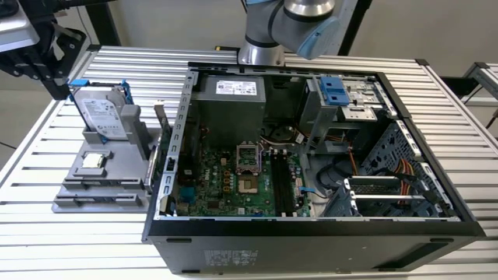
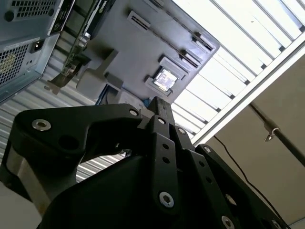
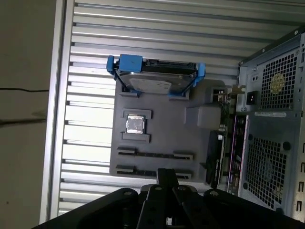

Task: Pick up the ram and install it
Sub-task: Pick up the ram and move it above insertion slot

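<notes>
Counts: 1 open PC case, 1 grey fixture tray, 1 blue-framed hard drive upright on tray, 1 CPU chip, 1 expansion card, 2 long holder rows.
Ram: position and long axis could not be told.
Gripper: hung over tray near holder rows, beside case; closed and empty.
Surface: slatted aluminium table.
Room: plain floor, one dark cable.

In the exterior view, the arm leaves through the top edge and the gripper is cut off at the upper left corner. In both wrist views its black body hides part of the gray holder. We cannot tell what fills the holder's narrow slots.
</notes>
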{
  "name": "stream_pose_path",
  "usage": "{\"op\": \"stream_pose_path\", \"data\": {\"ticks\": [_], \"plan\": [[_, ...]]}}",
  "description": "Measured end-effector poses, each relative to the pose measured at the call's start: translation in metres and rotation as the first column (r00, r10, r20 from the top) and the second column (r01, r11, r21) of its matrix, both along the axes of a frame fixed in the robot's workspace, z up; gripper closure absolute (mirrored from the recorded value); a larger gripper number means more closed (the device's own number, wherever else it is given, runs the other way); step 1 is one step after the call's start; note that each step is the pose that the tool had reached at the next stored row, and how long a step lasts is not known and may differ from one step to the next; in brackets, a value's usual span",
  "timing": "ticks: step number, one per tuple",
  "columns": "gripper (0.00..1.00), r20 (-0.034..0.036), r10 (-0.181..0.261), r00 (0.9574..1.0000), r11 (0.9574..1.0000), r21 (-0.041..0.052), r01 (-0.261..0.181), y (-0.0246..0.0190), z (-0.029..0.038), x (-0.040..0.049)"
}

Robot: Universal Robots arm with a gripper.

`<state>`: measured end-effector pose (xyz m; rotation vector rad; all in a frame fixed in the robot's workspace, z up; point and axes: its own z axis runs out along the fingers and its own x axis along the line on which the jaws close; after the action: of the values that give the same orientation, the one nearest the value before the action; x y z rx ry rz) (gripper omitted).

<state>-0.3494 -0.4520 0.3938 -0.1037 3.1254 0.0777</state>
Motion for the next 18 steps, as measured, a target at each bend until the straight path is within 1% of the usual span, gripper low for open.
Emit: {"op": "stream_pose_path", "data": {"ticks": [3,8,12,18], "plan": [[1.00,0.0000,-0.012,0.9999,0.9999,0.0000,0.012,-0.0030,-0.0006,0.0000],[1.00,-0.0008,-0.045,0.9990,0.9990,0.0000,0.045,-0.0071,-0.0014,0.0000],[1.00,-0.0010,-0.048,0.9988,0.9988,0.0000,0.048,-0.0113,-0.0016,0.0000],[1.00,-0.0011,-0.048,0.9988,0.9988,-0.0001,0.048,-0.0194,-0.0016,0.0000]]}}
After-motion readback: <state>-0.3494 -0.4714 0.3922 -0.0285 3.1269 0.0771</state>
